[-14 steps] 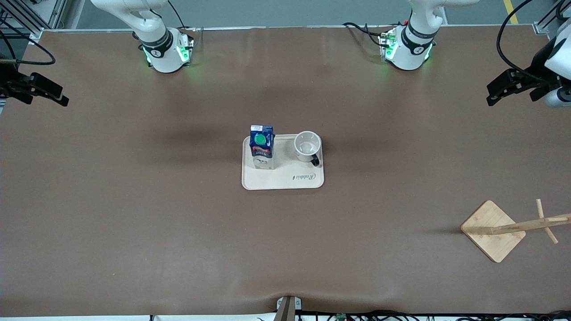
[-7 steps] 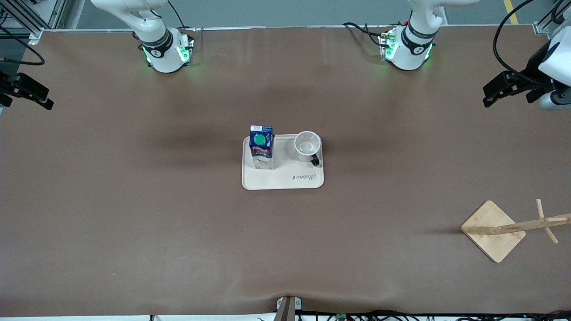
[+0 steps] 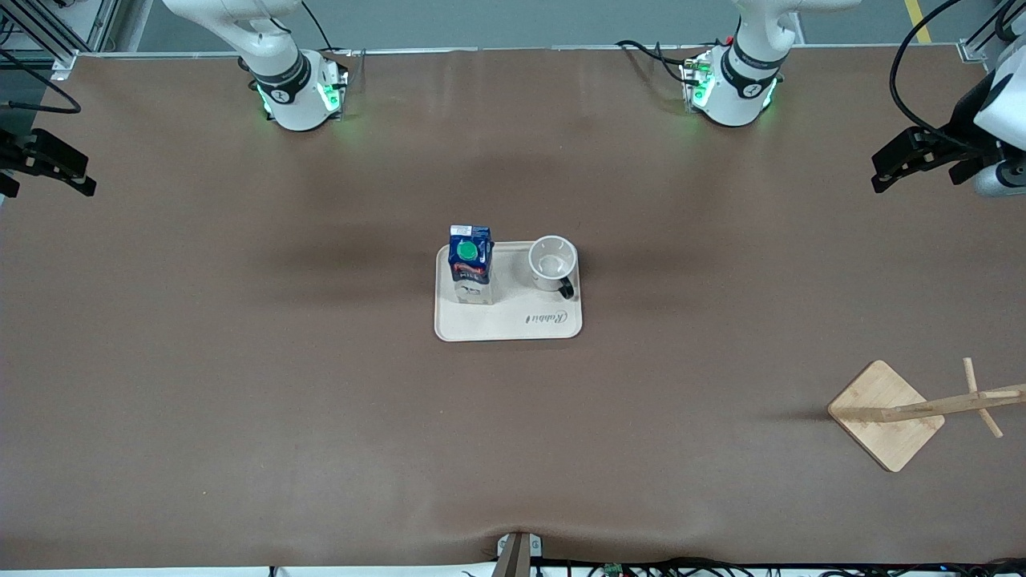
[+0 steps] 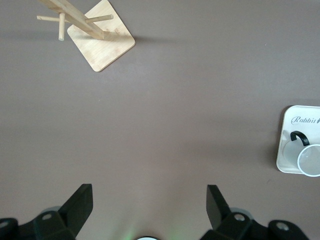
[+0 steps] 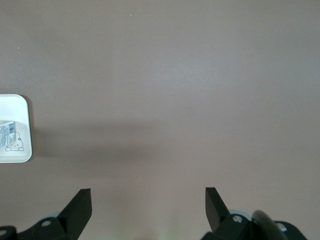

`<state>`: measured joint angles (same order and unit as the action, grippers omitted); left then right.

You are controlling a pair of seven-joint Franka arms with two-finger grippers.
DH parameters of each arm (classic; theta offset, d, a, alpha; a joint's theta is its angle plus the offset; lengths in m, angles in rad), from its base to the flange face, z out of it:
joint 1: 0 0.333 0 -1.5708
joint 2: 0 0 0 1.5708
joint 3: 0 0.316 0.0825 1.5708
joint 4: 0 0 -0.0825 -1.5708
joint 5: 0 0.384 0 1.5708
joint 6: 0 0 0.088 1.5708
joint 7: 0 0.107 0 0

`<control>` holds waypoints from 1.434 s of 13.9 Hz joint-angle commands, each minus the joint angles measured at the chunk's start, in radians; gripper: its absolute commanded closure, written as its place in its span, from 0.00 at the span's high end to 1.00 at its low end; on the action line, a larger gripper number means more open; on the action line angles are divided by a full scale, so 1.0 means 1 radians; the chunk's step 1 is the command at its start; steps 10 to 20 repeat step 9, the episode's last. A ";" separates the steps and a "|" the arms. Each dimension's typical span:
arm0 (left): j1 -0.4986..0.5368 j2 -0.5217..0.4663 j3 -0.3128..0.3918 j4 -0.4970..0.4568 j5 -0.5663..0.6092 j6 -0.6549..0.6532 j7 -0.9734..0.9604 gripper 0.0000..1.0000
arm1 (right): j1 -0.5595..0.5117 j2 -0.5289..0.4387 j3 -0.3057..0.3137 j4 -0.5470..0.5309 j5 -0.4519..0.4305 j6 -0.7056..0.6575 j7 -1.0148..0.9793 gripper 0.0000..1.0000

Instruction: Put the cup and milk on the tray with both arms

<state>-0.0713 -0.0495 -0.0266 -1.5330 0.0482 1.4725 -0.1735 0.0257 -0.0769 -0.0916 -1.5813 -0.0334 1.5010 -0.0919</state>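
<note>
The cream tray [image 3: 508,323] lies at the table's middle. On it stand the blue milk [image 3: 470,271] carton with its green cap, at the end toward the right arm, and the white cup [image 3: 552,261] with a black handle beside it. My left gripper [image 3: 882,170] hangs open over bare table at the left arm's end, holding nothing. My right gripper [image 3: 80,175] hangs open and holding nothing over the table's edge at the right arm's end. The left wrist view has its open gripper [image 4: 148,195], the tray's edge [image 4: 286,150] and the cup [image 4: 310,160]. The right wrist view has its open gripper [image 5: 148,196] and a tray corner [image 5: 22,107].
A bamboo stand [image 3: 886,415] with a square base and pegged post sits near the front camera at the left arm's end; it shows in the left wrist view too, as the bamboo stand [image 4: 101,42]. Brown mat [image 3: 280,385] covers the table.
The right gripper has drawn farther out toward its end of the table. The left gripper has barely shifted. Tray, milk and cup have not moved.
</note>
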 commanded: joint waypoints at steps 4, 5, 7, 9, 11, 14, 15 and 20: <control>0.007 -0.003 0.000 0.031 -0.019 -0.008 0.003 1.00 | -0.007 0.006 0.003 0.023 0.013 -0.038 -0.017 1.00; 0.007 -0.003 -0.001 0.030 -0.022 -0.008 0.005 1.00 | -0.007 0.006 0.003 0.023 0.013 -0.038 -0.017 1.00; 0.007 -0.003 0.000 0.030 -0.040 -0.008 0.003 1.00 | -0.007 0.006 0.003 0.023 0.013 -0.038 -0.017 1.00; 0.007 -0.003 0.000 0.028 -0.042 -0.009 0.005 1.00 | -0.007 0.006 0.003 0.023 0.015 -0.038 -0.017 1.00; 0.007 -0.003 0.000 0.028 -0.042 -0.009 0.005 1.00 | -0.007 0.006 0.003 0.023 0.015 -0.038 -0.017 1.00; 0.007 -0.003 0.000 0.028 -0.042 -0.009 0.005 1.00 | -0.007 0.006 0.003 0.023 0.015 -0.038 -0.017 1.00; 0.007 -0.003 0.000 0.028 -0.042 -0.009 0.005 1.00 | -0.007 0.006 0.003 0.023 0.015 -0.038 -0.017 1.00; 0.007 -0.003 0.000 0.028 -0.042 -0.009 0.005 1.00 | -0.007 0.006 0.003 0.023 0.015 -0.038 -0.017 1.00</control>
